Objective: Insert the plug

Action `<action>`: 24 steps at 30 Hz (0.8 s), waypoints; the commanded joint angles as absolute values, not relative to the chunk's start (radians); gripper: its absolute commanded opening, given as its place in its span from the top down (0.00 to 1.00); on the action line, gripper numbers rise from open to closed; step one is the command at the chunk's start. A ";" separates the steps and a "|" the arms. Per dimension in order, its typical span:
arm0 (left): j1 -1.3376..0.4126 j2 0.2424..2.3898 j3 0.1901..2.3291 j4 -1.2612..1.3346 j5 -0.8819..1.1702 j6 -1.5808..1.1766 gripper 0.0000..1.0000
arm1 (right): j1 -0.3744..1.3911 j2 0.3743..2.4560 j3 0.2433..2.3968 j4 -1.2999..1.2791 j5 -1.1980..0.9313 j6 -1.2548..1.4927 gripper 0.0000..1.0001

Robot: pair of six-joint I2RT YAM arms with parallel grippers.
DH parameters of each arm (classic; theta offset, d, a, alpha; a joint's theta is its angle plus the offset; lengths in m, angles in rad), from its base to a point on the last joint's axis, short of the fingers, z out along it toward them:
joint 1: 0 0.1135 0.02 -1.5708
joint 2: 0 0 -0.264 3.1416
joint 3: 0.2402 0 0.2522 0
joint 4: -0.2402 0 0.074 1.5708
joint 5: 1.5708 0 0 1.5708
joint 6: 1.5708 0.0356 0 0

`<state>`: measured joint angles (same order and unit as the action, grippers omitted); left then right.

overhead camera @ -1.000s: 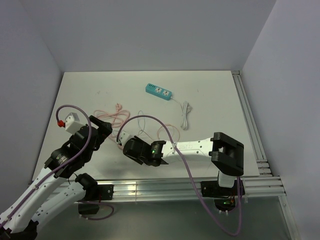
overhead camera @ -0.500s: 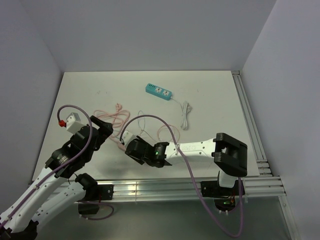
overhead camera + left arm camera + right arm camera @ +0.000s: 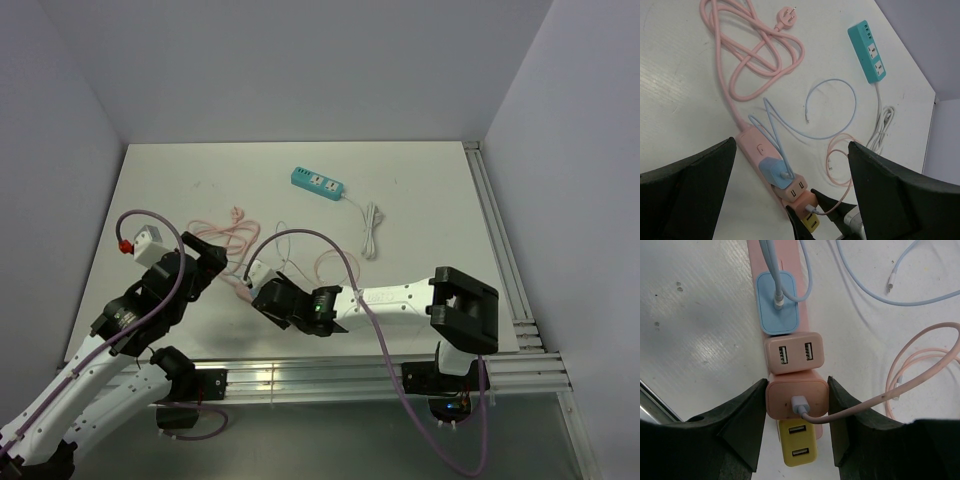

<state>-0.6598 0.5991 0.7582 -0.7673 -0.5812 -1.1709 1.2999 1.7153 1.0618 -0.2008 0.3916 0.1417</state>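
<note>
The right hand is closed in on the pink charger — a finger pressed to each flank. That charger sits on the pink power strip, between a twin-port charger and a yellow charger, with a pink cable running from its face. The left hand hangs over the bench — spread wide, holding nothing. Any lettering on the chargers is too small to read.

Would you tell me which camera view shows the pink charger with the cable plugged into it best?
The right wrist view: the pink charger shows large, clasped by the right gripper. The left wrist view shows it small and low; top external hides it.
</note>
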 commanded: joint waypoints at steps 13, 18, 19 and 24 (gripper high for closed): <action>-0.655 0.604 0.779 -0.735 -0.552 -1.149 0.01 | 1.313 1.919 0.970 -0.387 0.192 0.342 1.00; -0.657 0.578 0.767 -0.719 -0.551 -1.147 0.01 | 1.342 1.951 0.939 -0.361 0.183 0.446 1.00; -0.655 0.577 0.765 -0.716 -0.546 -1.147 0.01 | 1.362 1.963 0.942 -0.357 0.184 0.471 1.00; -0.657 0.580 0.762 -0.724 -0.535 -1.146 0.01 | 1.413 2.048 0.951 -0.354 0.213 0.540 1.00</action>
<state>-0.6598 0.5823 0.7582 -0.7479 -0.5480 -1.1637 1.3449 1.7973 1.0752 -0.2031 0.5152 0.2989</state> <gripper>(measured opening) 0.992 0.549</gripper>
